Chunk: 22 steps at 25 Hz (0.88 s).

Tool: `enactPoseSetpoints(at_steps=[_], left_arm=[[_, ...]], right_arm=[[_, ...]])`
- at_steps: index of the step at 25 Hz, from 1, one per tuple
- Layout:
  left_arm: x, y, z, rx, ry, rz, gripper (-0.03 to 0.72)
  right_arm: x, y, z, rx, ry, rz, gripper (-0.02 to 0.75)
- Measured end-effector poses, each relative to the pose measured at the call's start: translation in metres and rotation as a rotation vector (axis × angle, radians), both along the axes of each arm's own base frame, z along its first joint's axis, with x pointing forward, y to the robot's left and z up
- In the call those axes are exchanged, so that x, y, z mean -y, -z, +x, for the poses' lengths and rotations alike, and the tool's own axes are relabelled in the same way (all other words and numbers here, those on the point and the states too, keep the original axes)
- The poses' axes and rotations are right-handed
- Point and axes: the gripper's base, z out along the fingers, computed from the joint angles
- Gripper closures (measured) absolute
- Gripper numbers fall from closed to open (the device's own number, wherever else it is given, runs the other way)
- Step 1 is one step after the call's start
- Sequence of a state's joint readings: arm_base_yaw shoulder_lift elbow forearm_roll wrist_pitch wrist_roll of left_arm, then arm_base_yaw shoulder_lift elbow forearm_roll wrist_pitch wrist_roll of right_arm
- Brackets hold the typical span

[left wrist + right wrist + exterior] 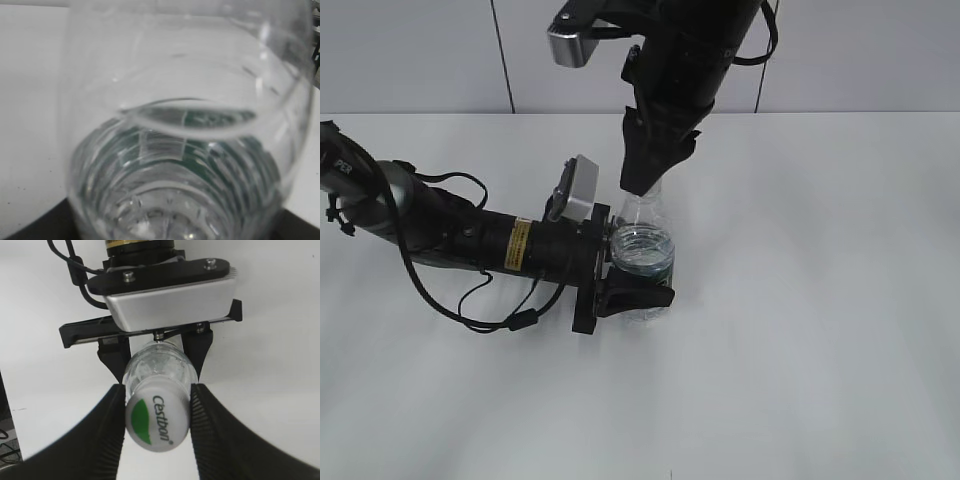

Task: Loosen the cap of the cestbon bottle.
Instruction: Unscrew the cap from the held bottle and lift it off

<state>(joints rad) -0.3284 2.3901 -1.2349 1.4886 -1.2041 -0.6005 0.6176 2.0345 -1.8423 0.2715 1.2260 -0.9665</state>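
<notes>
Cestbon bottle [645, 250]: upright mid-table [820, 330], body clamped low by the left gripper [638, 285]. Cap [156, 422]: on the neck, pinched between the right gripper [157, 415] fingers from above. Bare tabletop all round; table's far edge lies well behind.

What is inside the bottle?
Clear water sits in the cestbon bottle, its surface showing in the left wrist view. The bottom is hidden by the left gripper fingers.
</notes>
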Motion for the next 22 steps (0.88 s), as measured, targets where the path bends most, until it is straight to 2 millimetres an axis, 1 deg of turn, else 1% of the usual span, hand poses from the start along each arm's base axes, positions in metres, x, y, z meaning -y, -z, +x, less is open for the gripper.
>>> enactPoseSetpoints(at_steps=[9,22], left_arm=[[0.0,0.0,0.0,0.0,0.0,0.0,0.281],[0.0001,-0.0003,0.0003,-0.013,-0.007,-0.002,0.281]], right_arm=[[0.0008,0.0003,0.0002,0.053,-0.141,-0.017,0.436],[0.0011,-0.0035,0.0016,0.086,-0.177,-0.031,0.44]])
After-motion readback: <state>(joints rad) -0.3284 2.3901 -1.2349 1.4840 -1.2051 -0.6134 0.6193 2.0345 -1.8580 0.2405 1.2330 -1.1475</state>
